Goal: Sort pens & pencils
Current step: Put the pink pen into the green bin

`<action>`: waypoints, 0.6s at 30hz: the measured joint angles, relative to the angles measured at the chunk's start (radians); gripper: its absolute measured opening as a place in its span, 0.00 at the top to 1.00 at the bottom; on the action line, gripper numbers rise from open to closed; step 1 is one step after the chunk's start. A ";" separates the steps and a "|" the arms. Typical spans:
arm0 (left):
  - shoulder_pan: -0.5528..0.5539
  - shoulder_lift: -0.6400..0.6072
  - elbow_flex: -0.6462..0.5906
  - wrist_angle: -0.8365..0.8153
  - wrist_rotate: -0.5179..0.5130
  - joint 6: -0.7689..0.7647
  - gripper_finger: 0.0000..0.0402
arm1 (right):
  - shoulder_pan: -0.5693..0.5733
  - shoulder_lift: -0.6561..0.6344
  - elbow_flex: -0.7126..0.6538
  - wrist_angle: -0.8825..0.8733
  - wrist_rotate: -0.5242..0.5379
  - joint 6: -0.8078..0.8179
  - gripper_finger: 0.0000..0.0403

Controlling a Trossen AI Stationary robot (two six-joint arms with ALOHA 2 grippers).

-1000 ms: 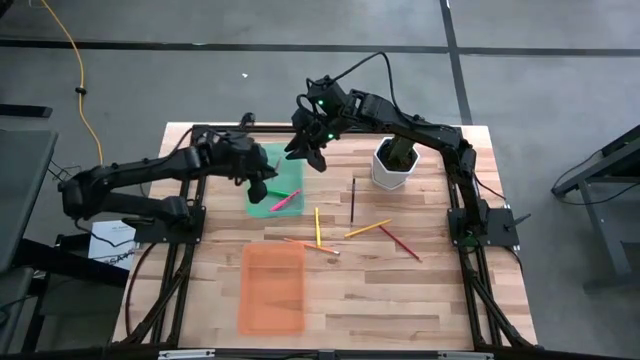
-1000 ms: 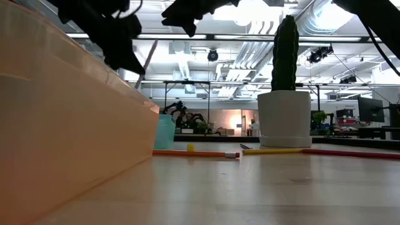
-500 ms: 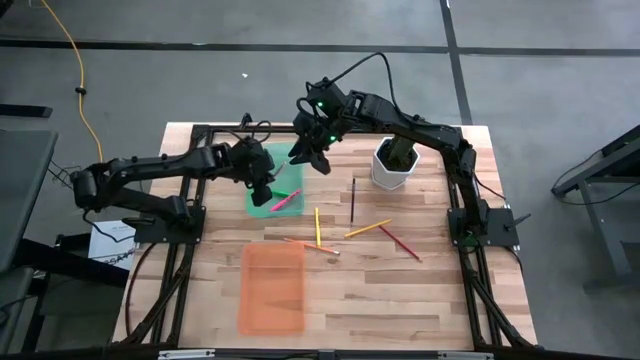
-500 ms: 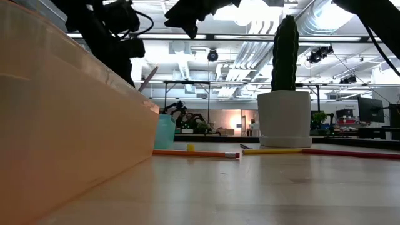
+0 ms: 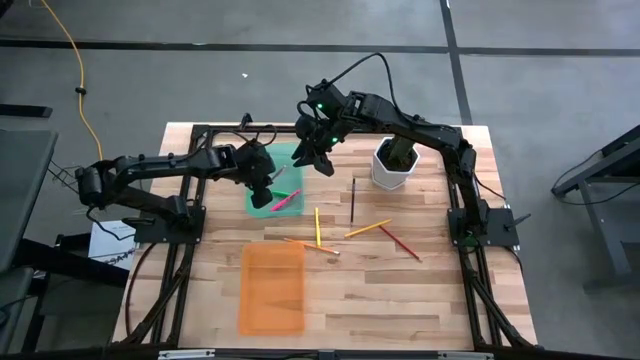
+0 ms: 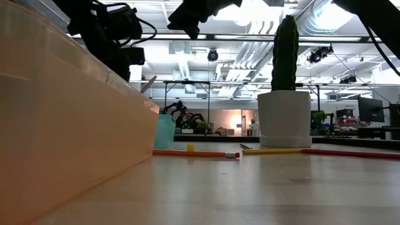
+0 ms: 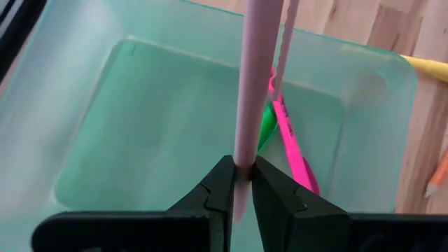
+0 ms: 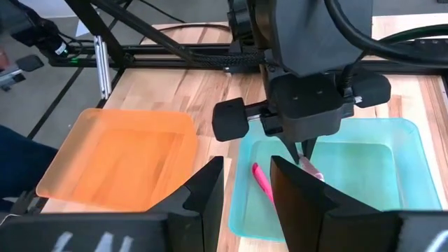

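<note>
My left gripper (image 5: 264, 183) hangs over the green tray (image 5: 256, 206), shut on a pale pink-white pen (image 7: 253, 77). A magenta pen (image 7: 294, 150) and a green pen (image 7: 266, 126) lie on the tray's floor. My right gripper (image 5: 310, 152) stands open and higher up, over the tray's far right rim, with nothing between its fingers (image 8: 210, 185). Several pencils lie flat on the wood to the right of the tray: a yellow one (image 5: 317, 227), a dark one (image 5: 352, 199), a yellow-orange one (image 5: 368, 229), a red one (image 5: 400, 243) and an orange one (image 5: 305, 243). My left gripper pinches the pale pen near one end (image 7: 243, 157) between its two fingertips, and a short stub sticks out behind them. The fingers slant down from the table's left and lie across the pen. The pen is lifted and tilted over the tray; whether its far end touches the floor cannot be told.
An orange tray (image 5: 272, 290) lies near the table's front, left of centre. A white pot with a cactus (image 5: 396, 165) stands at the back, right of the green tray. Bare wood lies at the front right.
My left gripper has sunk toward the green tray and tipped further downward, still shut on the pale pen, which has come down with it. Most of that drop came early in the second.
</note>
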 joint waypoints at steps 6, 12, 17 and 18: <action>0.021 0.000 0.000 -0.019 -0.003 0.003 0.92 | 0.000 0.000 0.000 -0.006 0.000 -0.011 0.73; 0.059 0.000 0.000 -0.019 0.018 0.016 0.92 | 0.000 0.000 0.000 -0.020 0.000 -0.026 0.73; 0.067 0.000 0.000 -0.018 0.017 0.039 0.92 | 0.000 0.000 0.000 -0.032 0.000 -0.026 0.73; 0.067 0.000 0.000 -0.018 0.015 0.043 0.92 | 0.000 0.000 0.000 -0.033 0.000 -0.026 0.73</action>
